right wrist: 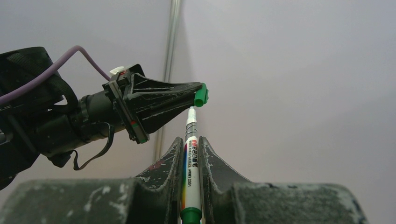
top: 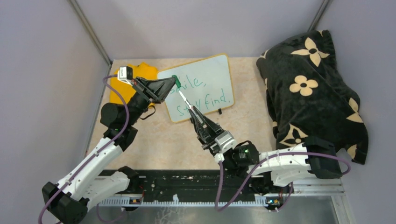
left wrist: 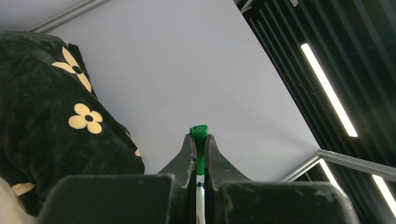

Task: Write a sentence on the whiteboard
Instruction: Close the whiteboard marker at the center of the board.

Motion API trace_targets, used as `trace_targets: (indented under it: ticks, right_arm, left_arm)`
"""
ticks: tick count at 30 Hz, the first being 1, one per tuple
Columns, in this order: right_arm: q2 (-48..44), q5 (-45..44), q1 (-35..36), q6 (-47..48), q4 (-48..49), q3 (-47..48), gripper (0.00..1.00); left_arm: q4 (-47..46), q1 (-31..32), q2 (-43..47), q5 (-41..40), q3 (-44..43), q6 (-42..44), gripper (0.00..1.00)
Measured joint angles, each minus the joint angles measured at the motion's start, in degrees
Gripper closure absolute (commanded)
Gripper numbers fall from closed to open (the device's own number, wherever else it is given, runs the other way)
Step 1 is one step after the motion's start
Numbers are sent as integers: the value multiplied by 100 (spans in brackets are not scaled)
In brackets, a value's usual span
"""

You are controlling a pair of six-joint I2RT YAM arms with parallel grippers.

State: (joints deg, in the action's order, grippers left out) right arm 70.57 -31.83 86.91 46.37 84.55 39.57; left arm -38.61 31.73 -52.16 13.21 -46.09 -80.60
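Observation:
The whiteboard (top: pixel 212 70) lies flat at the back middle of the table. Its sentence (top: pixel 205 93) is in green, two lines, the first word partly hidden by the arms. My left gripper (top: pixel 173 82) hovers over the board's left end, shut on the green marker cap (top: pixel 177 81). In the left wrist view the cap (left wrist: pixel 199 133) sticks out past the fingertips. My right gripper (top: pixel 194 112) is shut on the white marker (top: pixel 184 99), barrel pointing up-left. In the right wrist view the marker (right wrist: pixel 192 163) has its tip just below the cap (right wrist: pixel 201 95), not inside it.
A folded yellow cloth (top: pixel 140 72) lies left of the board, behind my left arm. A black blanket with cream flowers (top: pixel 313 88) is heaped along the right side. Grey walls close in the table at the back and sides.

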Motion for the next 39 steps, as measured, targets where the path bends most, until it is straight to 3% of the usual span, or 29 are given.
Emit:
trace_targets:
  ticks: [39]
  right_arm:
    - [190, -138, 4, 164, 127, 184, 100]
  left_arm:
    - [0, 0, 83, 177, 50, 2, 100]
